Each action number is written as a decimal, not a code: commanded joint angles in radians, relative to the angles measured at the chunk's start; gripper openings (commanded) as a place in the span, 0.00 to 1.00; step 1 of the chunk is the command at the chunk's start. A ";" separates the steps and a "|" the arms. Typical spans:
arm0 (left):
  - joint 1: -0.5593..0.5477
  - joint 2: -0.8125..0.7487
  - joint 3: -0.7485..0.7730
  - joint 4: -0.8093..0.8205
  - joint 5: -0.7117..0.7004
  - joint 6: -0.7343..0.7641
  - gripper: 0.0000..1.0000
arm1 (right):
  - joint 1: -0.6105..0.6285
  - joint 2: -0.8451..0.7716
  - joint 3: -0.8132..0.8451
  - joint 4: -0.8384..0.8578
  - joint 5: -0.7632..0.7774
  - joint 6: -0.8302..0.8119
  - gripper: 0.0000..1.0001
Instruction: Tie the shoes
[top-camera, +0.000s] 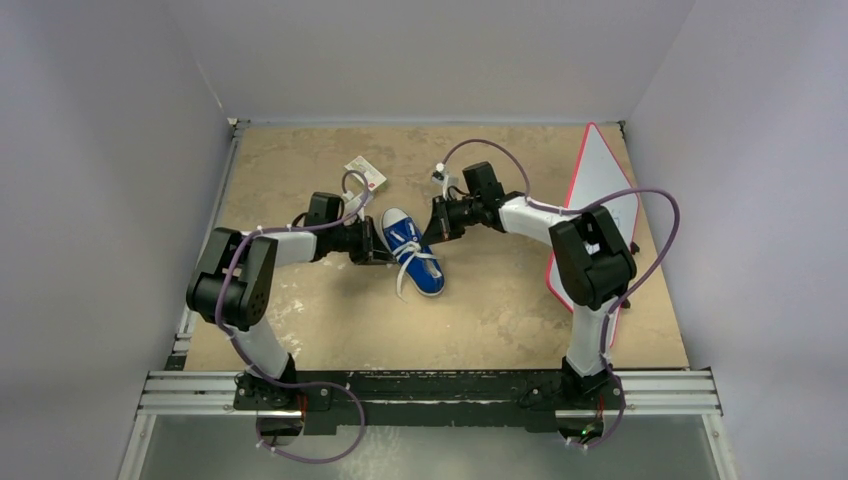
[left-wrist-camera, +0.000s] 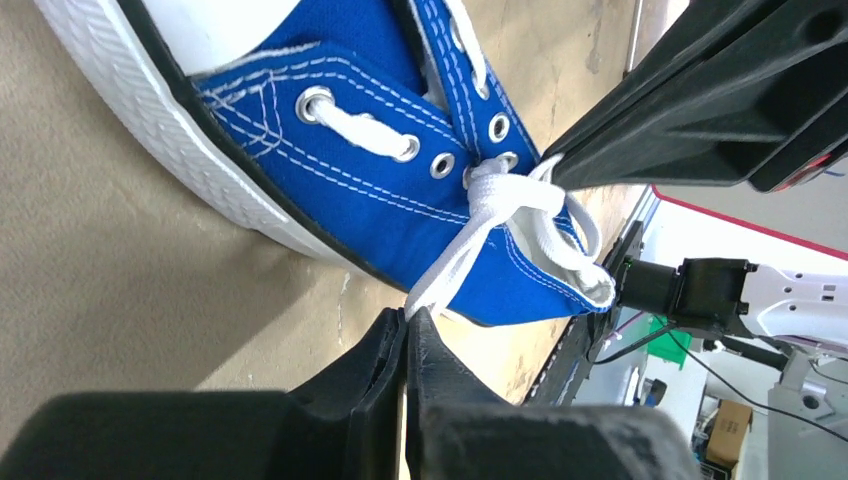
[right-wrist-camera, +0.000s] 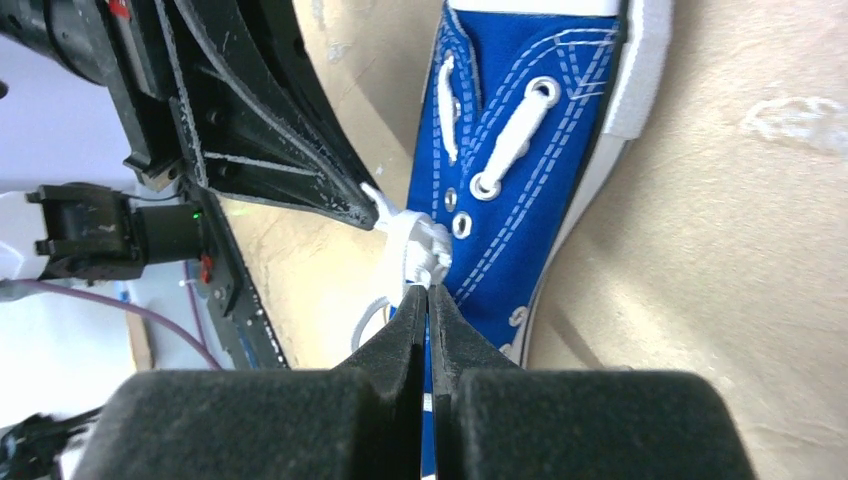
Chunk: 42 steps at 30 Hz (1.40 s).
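Both left hand (left-wrist-camera: 405, 316) and right hand (right-wrist-camera: 428, 292) tight on sneaker (top-camera: 415, 255) laces (left-wrist-camera: 498, 187).

A tan, mottled desk (top-camera: 500, 320) fills the enclosure, its surface scuffed with paler patches. Plain grey-lilac walls (top-camera: 420, 50) rise at 9, 12 and 3 o'clock, evenly lit, with only soft shadows. An aluminium rail (top-camera: 670, 392) runs along the desk's 6 o'clock edge, with a grey ledge (top-camera: 440, 455) below it. At 2 o'clock a white panel with a red rim (top-camera: 597, 175) leans against the wall. Past the desk edge in the left wrist view sits a cardboard box (left-wrist-camera: 733, 425).
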 joint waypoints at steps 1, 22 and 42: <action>-0.007 -0.038 0.011 -0.060 0.002 0.053 0.00 | -0.003 -0.085 0.067 -0.127 0.131 -0.094 0.00; -0.073 -0.033 0.026 -0.436 -0.148 0.116 0.00 | -0.045 -0.139 -0.053 0.127 0.510 0.054 0.00; -0.061 0.045 0.021 -0.492 -0.281 0.139 0.00 | -0.118 -0.129 -0.167 0.258 0.552 0.103 0.00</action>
